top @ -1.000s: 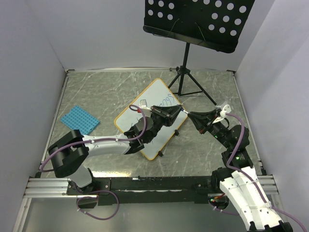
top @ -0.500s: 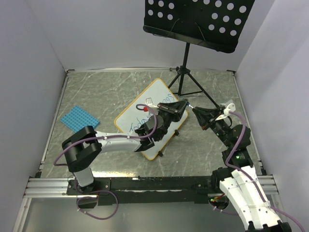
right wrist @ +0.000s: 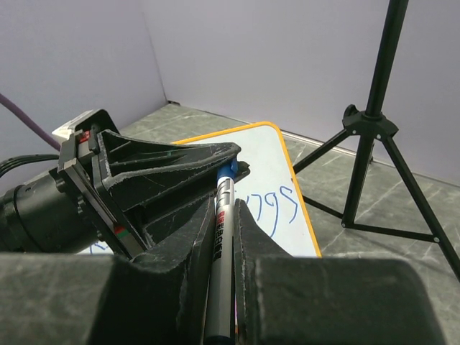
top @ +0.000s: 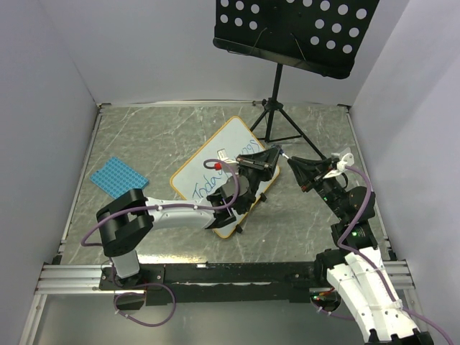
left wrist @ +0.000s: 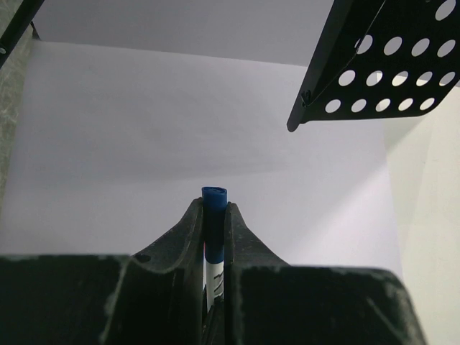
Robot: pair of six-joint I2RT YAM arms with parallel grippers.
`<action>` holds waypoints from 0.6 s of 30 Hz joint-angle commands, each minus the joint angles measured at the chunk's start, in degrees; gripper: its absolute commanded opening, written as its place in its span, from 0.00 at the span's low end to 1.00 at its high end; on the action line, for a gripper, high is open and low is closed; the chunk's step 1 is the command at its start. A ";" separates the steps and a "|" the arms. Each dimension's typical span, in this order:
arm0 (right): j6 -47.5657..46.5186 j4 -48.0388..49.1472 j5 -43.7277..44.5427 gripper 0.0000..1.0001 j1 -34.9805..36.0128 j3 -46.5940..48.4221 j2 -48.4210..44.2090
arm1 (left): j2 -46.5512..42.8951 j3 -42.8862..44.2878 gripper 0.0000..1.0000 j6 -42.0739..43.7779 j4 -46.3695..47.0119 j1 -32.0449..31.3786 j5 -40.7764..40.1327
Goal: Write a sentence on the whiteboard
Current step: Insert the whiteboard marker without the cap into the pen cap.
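Observation:
The whiteboard, white with an orange frame, lies tilted at the table's middle; it also shows in the right wrist view. The blue sentence reads "Today" in the top view, and "ngs" shows in the right wrist view; the arm hides the rest. My left gripper hovers over the board's right corner, shut on the marker's blue cap. My right gripper faces it tip to tip, shut on the marker's grey body. The cap sits between the left fingers.
A black perforated music stand rises at the back, its tripod legs just beyond the board and close to both grippers. A blue dimpled tray lies at the left. Grey walls close in on three sides.
Both grippers, joined at the marker, have shifted right and slightly back. The left arm has uncovered the word "Today" on the board.

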 commanded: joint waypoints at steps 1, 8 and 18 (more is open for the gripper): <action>1.25 -3.32 -0.39 0.00 -0.15 0.25 2.92 | 1.00 4.16 0.01 0.09 7.75 -9.99 16.79; -0.07 -4.89 -1.18 0.00 -0.50 0.43 1.51 | -0.58 0.13 0.03 -0.26 10.21 -8.86 16.35; -2.18 -9.02 -1.89 0.00 -1.03 -0.71 -4.10 | -11.20 -11.73 0.75 0.78 3.45 -5.95 14.94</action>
